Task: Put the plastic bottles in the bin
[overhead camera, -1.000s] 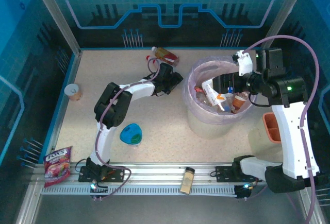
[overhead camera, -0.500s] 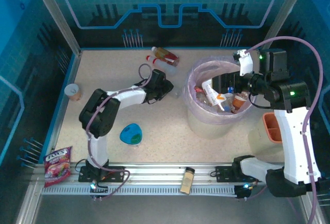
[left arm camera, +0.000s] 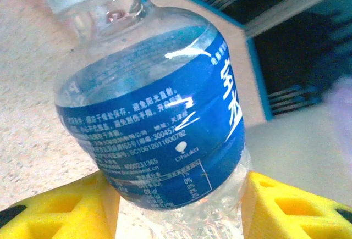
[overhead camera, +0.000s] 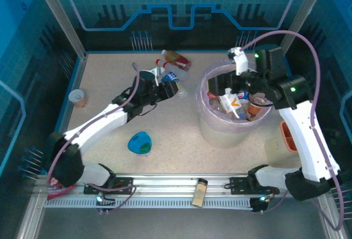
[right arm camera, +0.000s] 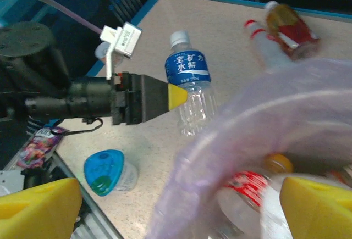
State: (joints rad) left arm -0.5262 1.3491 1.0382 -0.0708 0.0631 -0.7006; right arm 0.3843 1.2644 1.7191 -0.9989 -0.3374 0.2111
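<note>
My left gripper (overhead camera: 166, 88) is shut on a clear plastic bottle (left arm camera: 154, 112) with a blue label and a white cap. Its yellow fingers (left arm camera: 55, 211) press the bottle's lower body from both sides. In the top view this bottle (overhead camera: 172, 79) is left of the bin (overhead camera: 206, 115), a round translucent pinkish tub holding several bottles (overhead camera: 231, 103). Two more bottles (overhead camera: 176, 60) lie at the back of the table. My right gripper (overhead camera: 237, 85) hangs open over the bin's far rim; in its own view the gripper (right arm camera: 179, 211) looks past the rim (right arm camera: 275, 101) at the held bottle (right arm camera: 188, 71).
A blue teardrop dish (overhead camera: 140, 143) sits near the front left. A paper cup (overhead camera: 78, 97) stands at the left edge. A snack bag (overhead camera: 60, 173) and a small jar (overhead camera: 200, 192) lie on the front rail. An orange holder (overhead camera: 289, 134) stands right of the bin.
My left gripper has shut on the blue-labelled bottle and drawn back left as its arm stretched out. My right gripper has shifted left over the bin.
</note>
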